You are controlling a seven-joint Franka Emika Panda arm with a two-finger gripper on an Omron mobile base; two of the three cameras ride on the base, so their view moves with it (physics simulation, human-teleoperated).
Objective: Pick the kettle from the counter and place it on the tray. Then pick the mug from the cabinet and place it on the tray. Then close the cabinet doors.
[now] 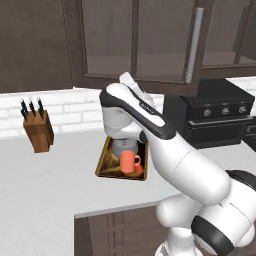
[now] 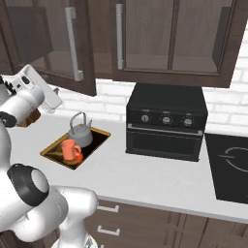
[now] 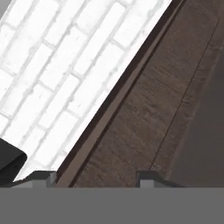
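The tray (image 2: 54,147) lies on the counter (image 2: 145,174) with the grey kettle (image 2: 80,131) and the orange mug (image 2: 70,149) standing in it. From the left, the mug (image 1: 129,162) shows in the tray (image 1: 106,161) and my arm hides most of the kettle (image 1: 120,146). My white hand (image 2: 41,89) is raised above the tray, just under the cabinet door (image 2: 58,43), which hangs ajar. In the hand view my gripper (image 3: 96,179) is open, with the door's brown lower edge (image 3: 144,113) close ahead and nothing between the fingertips.
A black oven (image 2: 166,121) stands on the counter right of the tray, with a dark cooktop (image 2: 232,164) beyond it. A wooden knife block (image 1: 38,129) sits to the left. White brick wall (image 3: 57,74) runs behind. Grey bar handles (image 2: 72,43) hang on the doors.
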